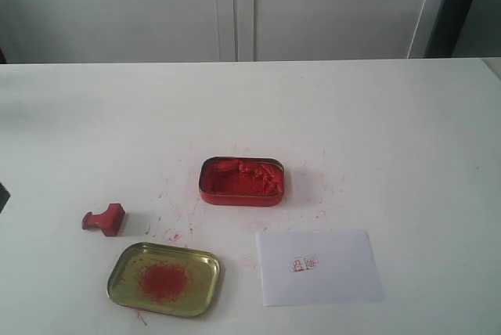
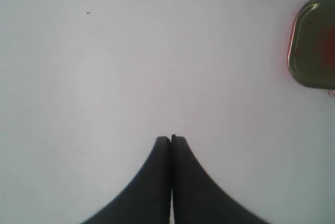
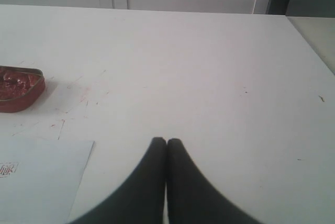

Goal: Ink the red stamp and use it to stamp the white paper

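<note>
We see the red stamp point(image 1: 104, 219) lying tipped on its side on the white surface point(image 1: 391, 131), near the left edge of the exterior view and just beyond the gold lid point(image 1: 164, 279), apart from it. Nothing grips it. The left claw point(image 2: 171, 139) has its two dark fingers pressed together with nothing between them. It hangs over bare surface, and the stamp shows only at the edge of its wrist view. The right claw point(image 3: 166, 141) is likewise closed and empty, just beside the white paper point(image 1: 319, 267). Only a dark bit of the left claw shows at the left edge of the exterior view.

The paper lies flat toward the near right, and it bears a small red imprint point(image 1: 304, 263) near its middle. The red tin point(image 1: 241, 181) of ink paste sits open between the stamp and the paper, a little farther back. Thin red streaks mark the surface around it, and the lid has a red smear in its centre.

So how far along are we? The mark on the paper suggests a stamping is done (we cannot read its lines at this size). With the stamp set down and both claws empty, we judge that the task is either finished or poised to begin a fresh pass. If another print is wanted, every step is left: grasping the stamp by its knob, pressing it into the paste, and carrying it to the paper.
</note>
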You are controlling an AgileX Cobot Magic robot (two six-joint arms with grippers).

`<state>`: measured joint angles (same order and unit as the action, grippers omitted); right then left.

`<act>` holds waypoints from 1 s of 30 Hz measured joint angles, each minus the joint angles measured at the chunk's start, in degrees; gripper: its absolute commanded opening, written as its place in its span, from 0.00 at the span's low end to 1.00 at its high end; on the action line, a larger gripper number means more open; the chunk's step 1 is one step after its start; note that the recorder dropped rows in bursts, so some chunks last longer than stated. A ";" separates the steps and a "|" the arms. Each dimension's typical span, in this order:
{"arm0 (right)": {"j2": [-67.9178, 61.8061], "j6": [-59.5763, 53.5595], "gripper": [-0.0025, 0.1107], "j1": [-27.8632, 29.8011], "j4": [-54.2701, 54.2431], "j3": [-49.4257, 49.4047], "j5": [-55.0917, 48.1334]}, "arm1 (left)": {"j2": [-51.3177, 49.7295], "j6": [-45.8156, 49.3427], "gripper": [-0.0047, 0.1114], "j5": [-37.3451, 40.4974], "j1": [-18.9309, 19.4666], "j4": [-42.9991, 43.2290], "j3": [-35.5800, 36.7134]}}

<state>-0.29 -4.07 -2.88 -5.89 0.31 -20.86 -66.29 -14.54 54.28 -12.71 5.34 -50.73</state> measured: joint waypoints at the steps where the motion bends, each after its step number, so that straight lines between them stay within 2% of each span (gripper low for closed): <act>1: 0.00 0.00 0.02 0.00 0.00 0.00 0.00 | 1.05 0.00 0.04 0.35 0.00 0.00 0.57; 11: 0.00 0.00 0.02 0.00 0.00 0.00 0.00 | 5.40 0.00 0.04 2.13 0.00 0.00 1.74; 30: 0.00 0.00 0.02 0.00 0.00 0.00 0.00 | 5.52 0.00 0.04 -1.80 0.00 0.00 1.74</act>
<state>-0.29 -4.07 -2.88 -5.89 0.31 -20.86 -60.76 -14.54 52.48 -12.71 5.34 -48.99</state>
